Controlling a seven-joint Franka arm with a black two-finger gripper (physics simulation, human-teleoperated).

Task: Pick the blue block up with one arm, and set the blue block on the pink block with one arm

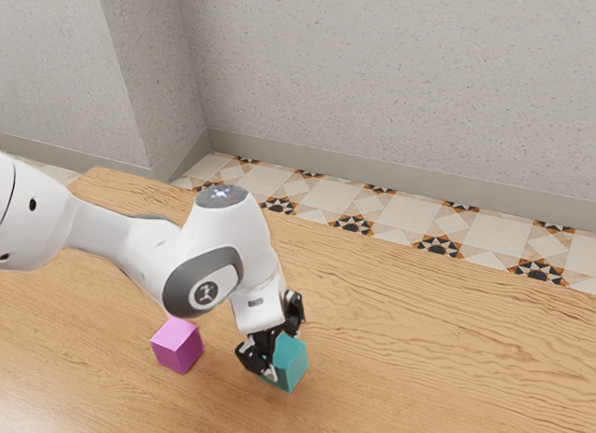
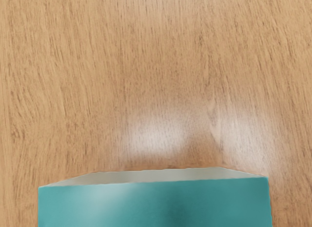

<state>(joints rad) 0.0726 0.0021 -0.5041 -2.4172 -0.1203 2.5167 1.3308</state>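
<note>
Pincer (image 1: 276, 357) clamped on blue block (image 1: 291, 363), lower centre of frame | pink block (image 1: 177, 345) near, to its left on surface (image 1: 447, 358) | I should lift straight, clear pink's top, then centre.

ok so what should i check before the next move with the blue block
1. Gripper down at the blue block: ok.
2. Blue block firmly held: cannot tell.
3. Blue block off the table: cannot tell.
4. Pink block upright with nothing on top: ok.
5. Gap between the two blocks: ok, they stand apart.
</note>
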